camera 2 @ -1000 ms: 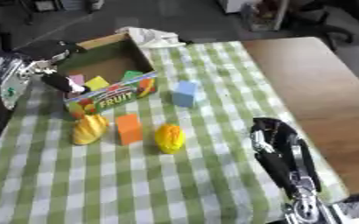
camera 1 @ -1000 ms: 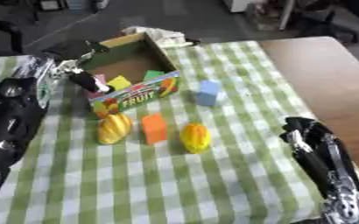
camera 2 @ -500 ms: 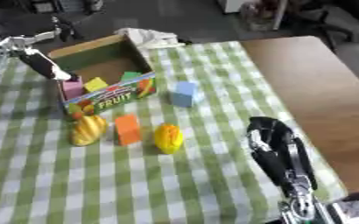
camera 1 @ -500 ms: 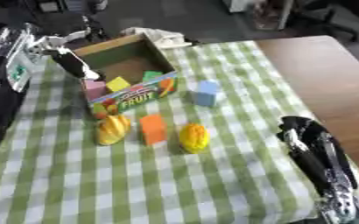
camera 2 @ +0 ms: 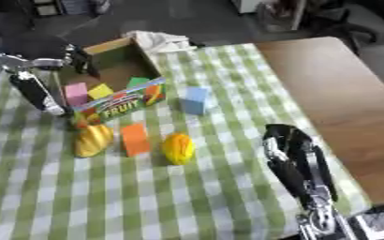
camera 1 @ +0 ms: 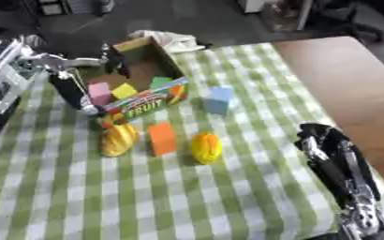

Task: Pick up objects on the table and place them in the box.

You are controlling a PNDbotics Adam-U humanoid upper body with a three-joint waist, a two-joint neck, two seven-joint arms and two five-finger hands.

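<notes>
Hovering beside the box, the left hand shows bent, spread fingers holding nothing. Pink, yellow and green blocks already sit inside. Left on the checked bench: a blue block, orange block, yellow fruit and banana-like piece. The right hand rests at lower right, fingers relaxed.

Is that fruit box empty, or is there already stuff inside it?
Not empty. The box stands open at the top, with a pink block, a yellow block and a green block inside.
</notes>
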